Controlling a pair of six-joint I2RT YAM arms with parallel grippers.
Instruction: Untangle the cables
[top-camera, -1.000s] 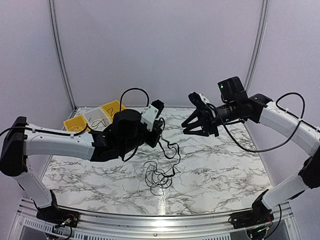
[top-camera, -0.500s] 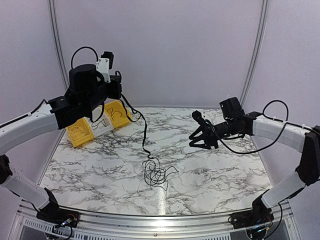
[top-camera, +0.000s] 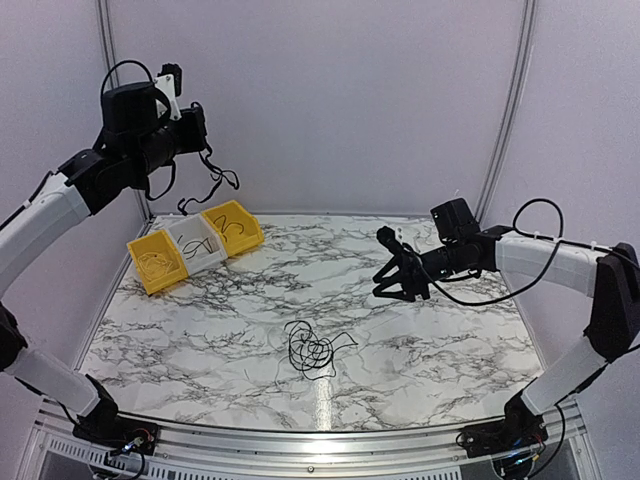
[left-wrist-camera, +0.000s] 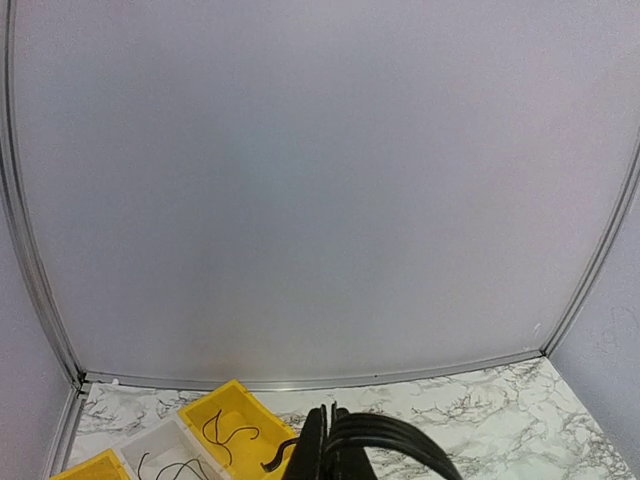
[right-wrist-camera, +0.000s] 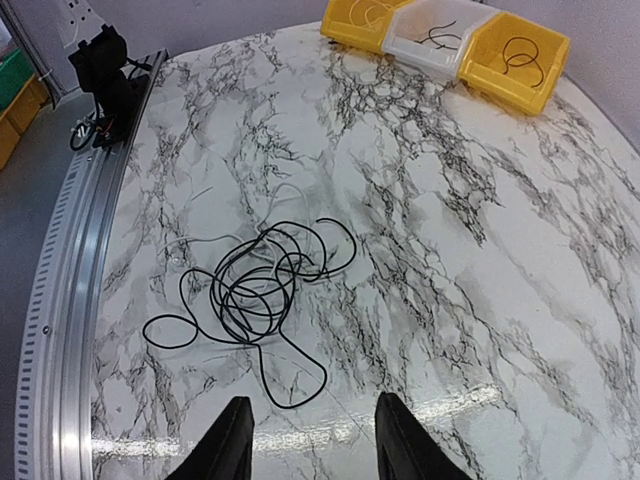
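Tabletop in white with grey marble veining (top-camera: 450, 340) fills your top view, with both of your arms over it. Your left arm, white with black joints (top-camera: 45, 215), reaches up high toward 10 o'clock, well above the surface. Your right arm of the same build (top-camera: 555, 262) comes in low from 3 o'clock. At 10 o'clock on the table, by the far left corner, three small open plastic bins sit touching side by side. They are a yellow bin (top-camera: 170, 282), a white bin (top-camera: 206, 258) in the middle and a second yellow bin (top-camera: 252, 240), each with a loose wire (right-wrist-camera: 521, 56) lying in it, pale in the left bin and black in the other two. Your left gripper (top-camera: 198, 135) is closed, its fingers (left-wrist-camera: 325, 450) pressed together in the wrist view. A single thin black cable (top-camera: 222, 180) hangs from it in the air, clear of the table. Your right gripper (top-camera: 392, 268) stands open with nothing between its jaws, hovering above the marble and aimed toward the middle of the table. The tangle of thin black cables (top-camera: 314, 349) lies on the surface just toward 6 o'clock from the middle. It is a bundle of overlapping loops with a few loose ends trailing out, well apart from both grippers and from the bins.
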